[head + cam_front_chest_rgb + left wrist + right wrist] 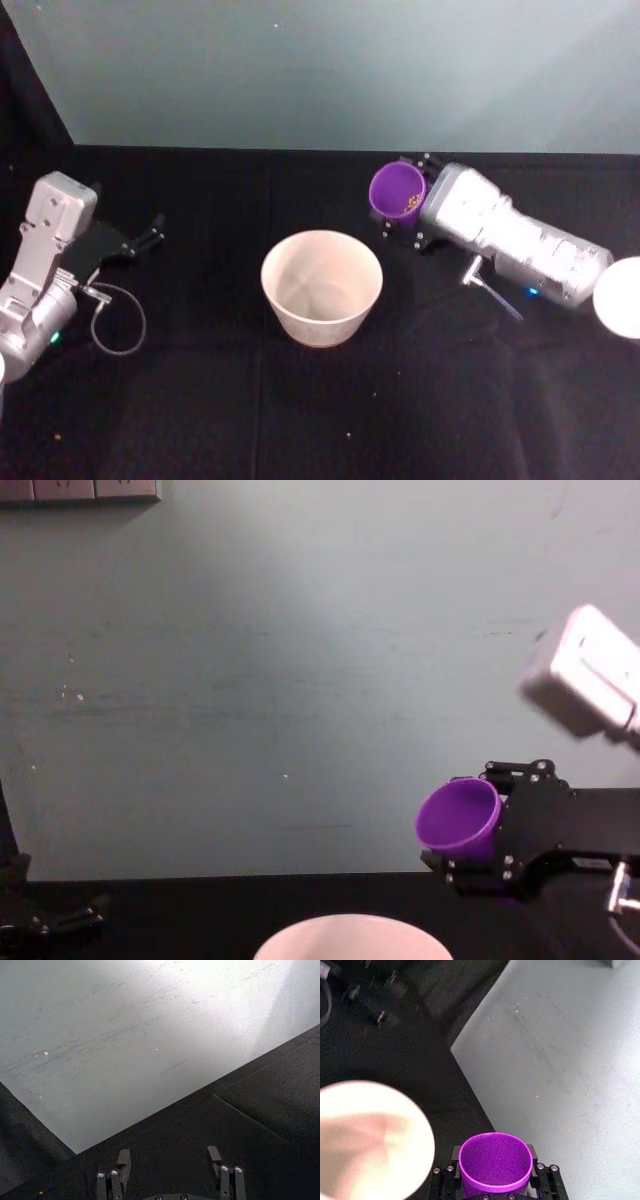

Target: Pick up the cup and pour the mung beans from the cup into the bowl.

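Note:
My right gripper [398,198] is shut on the purple cup [398,188], with a finger on each side of it. The cup [458,815] hangs above the table, behind and to the right of the bowl, tipped with its mouth toward the left. A few small brownish specks [410,203] show inside its lower lip. The whitish bowl [320,325] stands upright at the table's middle, its inside bare. In the right wrist view the cup [495,1162] sits between the fingers, with the bowl [365,1135] beside it. My left gripper [150,235] rests open at the far left.
The black table ends at a grey wall [330,70] close behind the cup. A loose cable loop [118,325] lies by the left arm. A white round object [620,298] sits at the right edge. A few specks dot the cloth near the front.

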Controlling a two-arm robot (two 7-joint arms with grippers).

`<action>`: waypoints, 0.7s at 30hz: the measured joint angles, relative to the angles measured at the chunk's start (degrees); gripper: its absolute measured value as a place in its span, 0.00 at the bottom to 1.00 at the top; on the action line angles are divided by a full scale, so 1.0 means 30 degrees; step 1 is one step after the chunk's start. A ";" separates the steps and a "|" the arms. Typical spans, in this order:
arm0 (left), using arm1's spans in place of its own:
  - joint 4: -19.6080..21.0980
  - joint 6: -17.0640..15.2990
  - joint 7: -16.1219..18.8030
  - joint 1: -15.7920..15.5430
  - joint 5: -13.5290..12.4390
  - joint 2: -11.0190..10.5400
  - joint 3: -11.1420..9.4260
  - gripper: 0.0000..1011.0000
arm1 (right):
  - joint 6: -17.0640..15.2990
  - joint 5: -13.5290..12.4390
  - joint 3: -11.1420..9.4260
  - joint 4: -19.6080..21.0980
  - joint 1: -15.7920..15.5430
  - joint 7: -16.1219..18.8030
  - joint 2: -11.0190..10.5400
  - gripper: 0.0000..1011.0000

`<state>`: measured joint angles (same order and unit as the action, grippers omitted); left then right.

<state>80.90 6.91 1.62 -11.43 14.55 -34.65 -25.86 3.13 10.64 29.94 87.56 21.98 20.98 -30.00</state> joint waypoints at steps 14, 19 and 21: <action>0.0000 -0.0001 0.0000 -0.0001 0.0001 0.0000 0.0000 0.99 | -0.1371 0.6415 0.1810 0.2044 0.0001 -0.1075 -0.0942 0.73; 0.0000 -0.0001 0.0000 -0.0001 0.0000 -0.0001 0.0000 0.99 | -0.1570 0.7942 0.2090 0.2334 -0.0004 -0.1331 -0.1064 0.73; 0.0000 -0.0001 0.0000 0.0000 0.0000 0.0000 0.0000 0.99 | -0.1644 0.8641 0.2260 0.2437 0.0004 -0.1437 -0.1116 0.73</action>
<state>80.90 6.91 1.62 -11.43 14.55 -34.65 -25.86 -1.80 36.57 36.72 94.87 21.99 16.67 -33.35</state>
